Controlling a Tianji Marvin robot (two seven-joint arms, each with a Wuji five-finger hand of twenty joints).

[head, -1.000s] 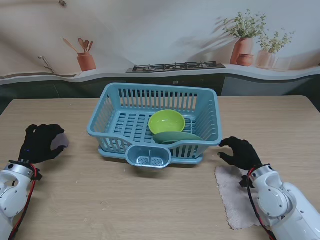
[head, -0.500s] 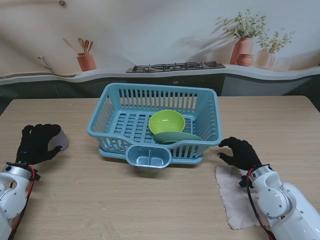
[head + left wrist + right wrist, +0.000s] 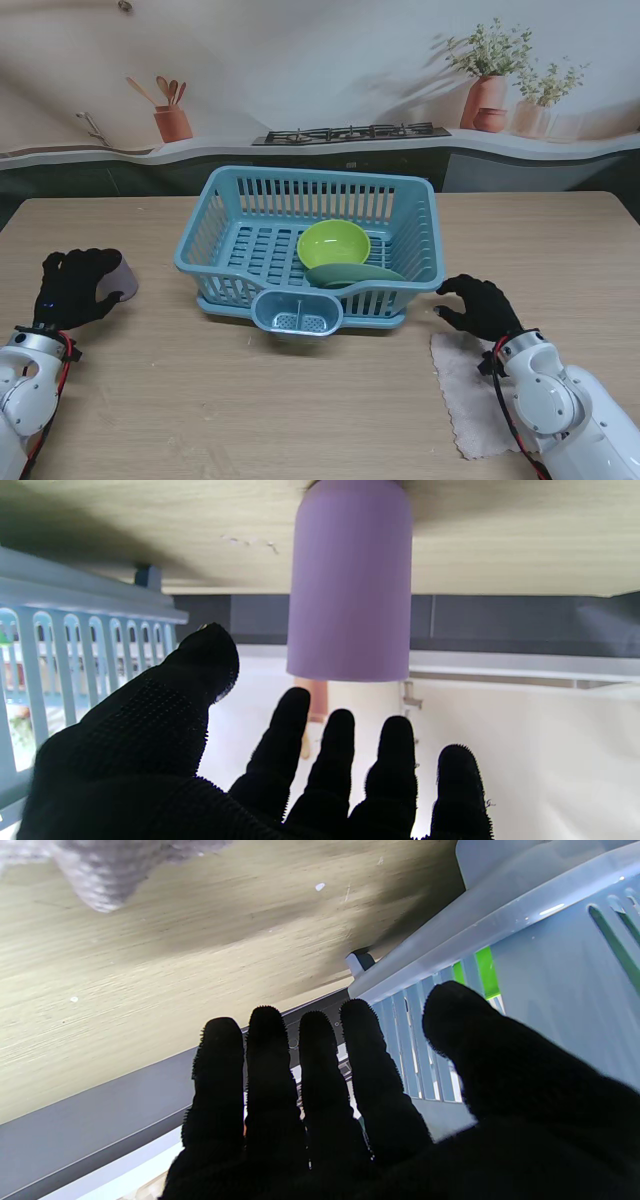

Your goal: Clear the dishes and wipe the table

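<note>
A lilac cup (image 3: 122, 278) (image 3: 350, 580) stands on the table at the left, just beyond my left hand (image 3: 72, 285). That hand (image 3: 250, 770) is open, its fingers spread and apart from the cup. The blue dish rack (image 3: 250, 200) holds a lime-green bowl (image 3: 334, 243) and a grey-green plate (image 3: 355, 273). My right hand (image 3: 480, 305) (image 3: 350, 1100) is open beside the rack's right corner (image 3: 500, 940), holding nothing. A pale grey cloth (image 3: 470, 400) (image 3: 110, 870) lies flat on the table, partly under my right wrist.
The rack has a small cutlery holder (image 3: 296, 312) on its near side. The wooden table (image 3: 250, 400) stretches in front of me. A counter with a stove and potted plants runs behind the table's far edge.
My left hand has drawn back toward me and slightly left, uncovering the lilac cup. The right hand has not moved.
</note>
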